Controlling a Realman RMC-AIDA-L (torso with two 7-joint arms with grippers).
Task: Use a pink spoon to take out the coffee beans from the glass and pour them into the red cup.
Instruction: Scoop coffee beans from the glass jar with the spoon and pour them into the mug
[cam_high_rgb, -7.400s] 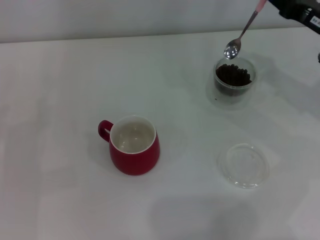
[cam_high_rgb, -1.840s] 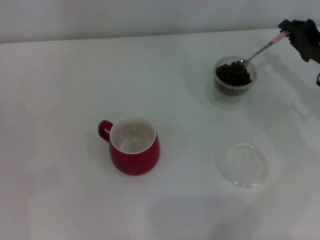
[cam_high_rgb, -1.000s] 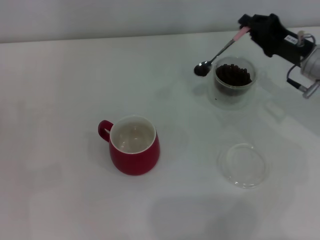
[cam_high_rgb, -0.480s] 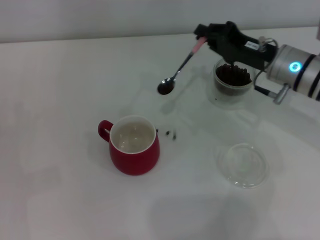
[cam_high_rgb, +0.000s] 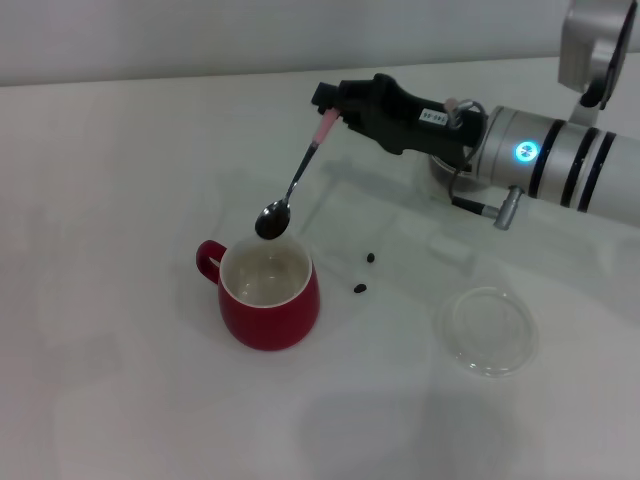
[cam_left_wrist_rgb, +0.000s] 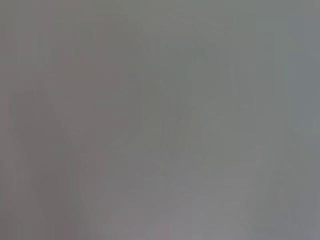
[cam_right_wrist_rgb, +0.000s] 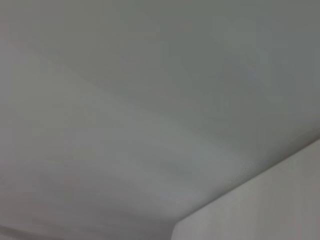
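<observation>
In the head view my right gripper (cam_high_rgb: 335, 103) is shut on the pink handle of the pink spoon (cam_high_rgb: 296, 180). The spoon hangs down and to the left. Its silver bowl, with dark coffee beans in it, is just above the far rim of the red cup (cam_high_rgb: 268, 303). The cup stands upright with its white inside showing. Two loose coffee beans (cam_high_rgb: 364, 273) lie on the table to the right of the cup. The glass is almost wholly hidden behind my right arm. The left gripper is out of view.
A flat shallow clear round dish (cam_high_rgb: 487, 330) lies on the white table (cam_high_rgb: 120, 200) at the front right. My right arm (cam_high_rgb: 550, 165) reaches across the back right. Both wrist views show only blank grey-white surface.
My right gripper has carried the spoon from the glass leftward and down to the red cup's rim. Two beans fell onto the table beside the cup.
</observation>
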